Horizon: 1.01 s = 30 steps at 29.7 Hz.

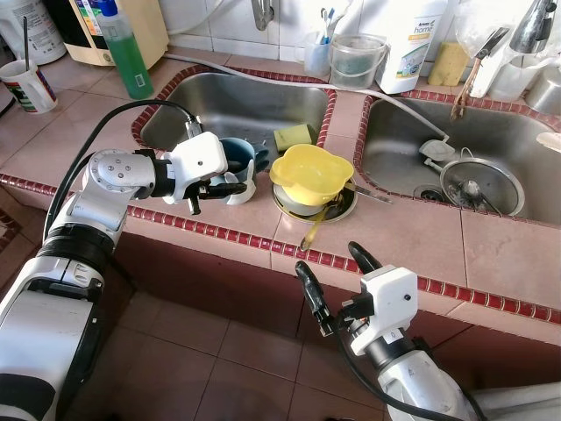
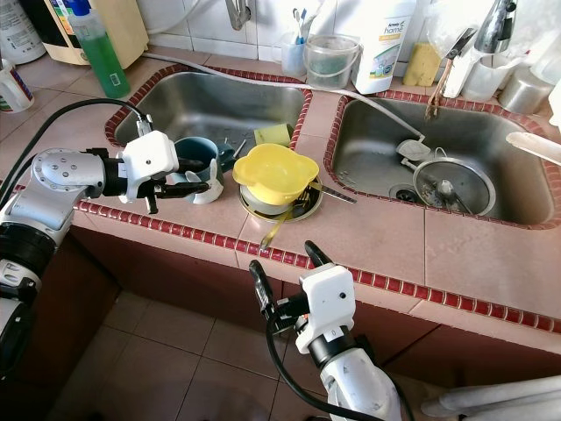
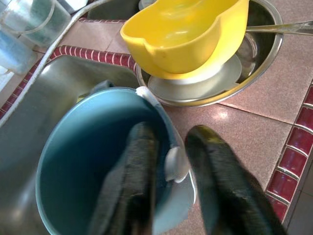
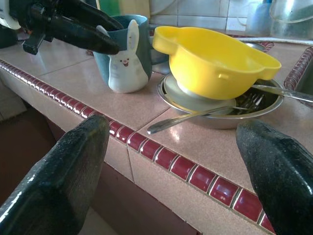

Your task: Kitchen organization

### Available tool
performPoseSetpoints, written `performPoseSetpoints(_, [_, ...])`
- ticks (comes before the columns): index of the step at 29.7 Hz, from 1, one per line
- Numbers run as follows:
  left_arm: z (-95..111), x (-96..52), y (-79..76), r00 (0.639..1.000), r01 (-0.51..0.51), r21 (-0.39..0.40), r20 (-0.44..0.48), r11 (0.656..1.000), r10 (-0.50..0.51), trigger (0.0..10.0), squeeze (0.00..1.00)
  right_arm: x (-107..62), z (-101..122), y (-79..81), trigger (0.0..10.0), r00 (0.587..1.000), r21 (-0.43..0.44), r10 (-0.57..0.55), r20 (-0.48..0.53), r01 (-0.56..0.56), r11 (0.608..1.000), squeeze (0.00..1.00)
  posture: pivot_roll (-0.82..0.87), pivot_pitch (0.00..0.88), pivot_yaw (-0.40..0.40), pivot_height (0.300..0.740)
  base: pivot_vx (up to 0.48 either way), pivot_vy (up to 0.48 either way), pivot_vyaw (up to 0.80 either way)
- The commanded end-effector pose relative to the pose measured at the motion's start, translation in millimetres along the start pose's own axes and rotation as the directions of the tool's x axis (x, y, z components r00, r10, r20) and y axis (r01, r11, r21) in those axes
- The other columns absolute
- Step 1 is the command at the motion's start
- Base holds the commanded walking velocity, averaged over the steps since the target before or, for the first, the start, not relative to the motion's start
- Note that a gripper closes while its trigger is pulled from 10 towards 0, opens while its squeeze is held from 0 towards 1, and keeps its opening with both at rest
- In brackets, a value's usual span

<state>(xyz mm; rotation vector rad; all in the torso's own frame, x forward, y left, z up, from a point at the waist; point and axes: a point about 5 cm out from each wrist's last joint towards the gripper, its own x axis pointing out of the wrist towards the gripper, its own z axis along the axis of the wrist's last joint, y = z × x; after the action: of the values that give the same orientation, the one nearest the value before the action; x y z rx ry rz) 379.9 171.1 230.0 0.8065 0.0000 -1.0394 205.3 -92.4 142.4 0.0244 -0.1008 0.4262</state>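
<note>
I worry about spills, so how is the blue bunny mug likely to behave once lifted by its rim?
The blue mug looks like glazed ceramic, so probably stiff, fairly heavy and breakable. The left gripper has one finger inside and one outside the rim; that glossy wall may slip. Held at one side only, it would likely tilt away from the grip, towards the sink behind it.

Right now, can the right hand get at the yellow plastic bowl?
Probably yes: the right hand hangs open above the counter edge, facing the yellow plastic bowl, with nothing between them.
</note>
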Motion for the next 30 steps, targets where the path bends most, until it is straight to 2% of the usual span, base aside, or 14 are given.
performPoseSetpoints(1, [-5.6, -2.3, -3.3, 0.998, 0.042, 0.001, -0.039, 0.999, -0.042, 0.2, 0.0, -1.7, 0.8, 2.1, 10.0, 1.0, 0.007, -0.003, -0.001, 0.003, 1.0, 0.0, -0.18, 0.173, 0.067, 0.732, 0.0, 0.0, 0.0])
performPoseSetpoints(13, [-8.4, -4.0, -6.6, 0.996, 0.078, 0.003, -0.05, 0.997, -0.078, 0.0, 0.0, -1.5, 0.9, 2.4, 10.0, 1.0, 0.016, -0.005, 0.002, 0.005, 1.0, 0.0, -0.17, 0.175, 0.067, 0.732, 0.0, 0.0, 0.0])
performPoseSetpoints(30, [-9.4, -9.2, -3.4, 0.996, 0.065, 0.007, -0.058, 0.998, -0.064, 0.0, 0.0, 0.9, 2.3, 2.8, 10.0, 1.0, 0.022, -0.001, 0.013, 0.001, 1.0, 0.0, -0.17, 0.169, 0.064, 0.732, 0.0, 0.0, 0.0])
